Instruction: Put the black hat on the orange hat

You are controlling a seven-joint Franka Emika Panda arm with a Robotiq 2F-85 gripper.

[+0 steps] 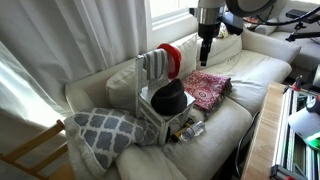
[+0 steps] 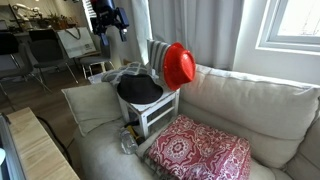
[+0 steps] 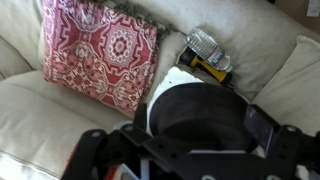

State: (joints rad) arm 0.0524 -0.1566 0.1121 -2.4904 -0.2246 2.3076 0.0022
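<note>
Black hat brim-to-edge on white chair, orange hat just behind, gripper well above, jaws apart, open air between.

black hat: plain black, no pattern. orange hat: solid red-orange, glossy look in an exterior view. folded cloth: grey-and-white stripes. chair: white. flat cushion: red, white ornate medallion print. lattice cushion: grey, white trellis pattern. sofa: plain cream. curtain: white. gripper: black. small item: yellow, black.
</note>
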